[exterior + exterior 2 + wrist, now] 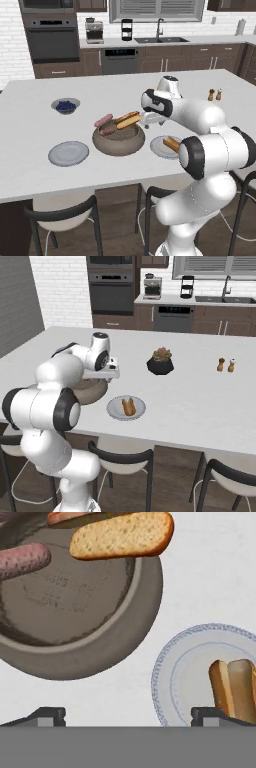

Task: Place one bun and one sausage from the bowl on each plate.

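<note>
The grey-brown bowl (119, 139) sits mid-tabletop (30, 165) between two plates, with a bun (128, 120) and sausages (103, 121) perched on its rim. The right-hand plate (186, 671) already carries a bun; the left plate (68, 153) is bare. The gripper (127, 714) is held above, fingers (47, 714) spread wide and empty; the overhanging bun could be knocked off the rim by a careless descent.

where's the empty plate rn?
Left base view: the empty plate sits near the counter's front edge, left of the bowl, in front of the berry bowl.
</note>
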You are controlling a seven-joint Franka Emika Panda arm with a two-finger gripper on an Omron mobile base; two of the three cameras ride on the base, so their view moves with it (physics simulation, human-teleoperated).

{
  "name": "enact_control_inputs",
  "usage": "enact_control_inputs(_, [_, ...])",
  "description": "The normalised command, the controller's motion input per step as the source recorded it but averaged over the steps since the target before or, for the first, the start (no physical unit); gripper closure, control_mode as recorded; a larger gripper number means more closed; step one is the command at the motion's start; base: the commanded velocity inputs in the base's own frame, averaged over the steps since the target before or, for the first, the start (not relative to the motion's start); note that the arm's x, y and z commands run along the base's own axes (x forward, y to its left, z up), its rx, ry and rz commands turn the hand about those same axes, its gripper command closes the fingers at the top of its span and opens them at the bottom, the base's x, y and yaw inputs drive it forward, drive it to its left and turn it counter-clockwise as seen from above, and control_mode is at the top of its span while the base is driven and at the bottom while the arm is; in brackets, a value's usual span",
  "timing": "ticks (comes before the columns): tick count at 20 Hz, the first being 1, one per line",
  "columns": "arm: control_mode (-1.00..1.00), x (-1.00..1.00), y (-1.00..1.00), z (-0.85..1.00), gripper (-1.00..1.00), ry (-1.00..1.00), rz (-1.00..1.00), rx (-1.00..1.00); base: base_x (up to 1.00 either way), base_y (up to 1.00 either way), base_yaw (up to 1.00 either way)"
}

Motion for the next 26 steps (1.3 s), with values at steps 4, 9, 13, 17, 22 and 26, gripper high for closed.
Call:
enact_control_inputs(4, [-1.00, 0.00, 0.59, 0.00, -1.00, 0.00, -0.18, 0.15, 0.00, 0.00, 0.00])
enact_control_inputs(9, [-1.00, 0.11, 0.77, 0.00, -1.00, 0.08, -0.23, 0.14, 0.00, 0.00, 0.00])
enact_control_inputs(13, [-1.00, 0.24, 0.91, 0.00, -1.00, 0.19, -0.17, 0.01, 0.00, 0.00, 0.00])
enact_control_inputs(17, [-1.00, 0.27, 0.88, 0.00, -1.00, 0.17, -0.18, 0.00, 0.00, 0.00, 0.00])
enact_control_inputs(22, [-1.00, 0.14, 0.55, 0.00, -1.00, 0.04, -0.21, 0.00, 0.00, 0.00, 0.00])
enact_control_inputs(26, [-1.00, 0.05, 0.21, -0.07, -1.00, 0.01, -0.24, 0.00, 0.00, 0.00, 0.00])
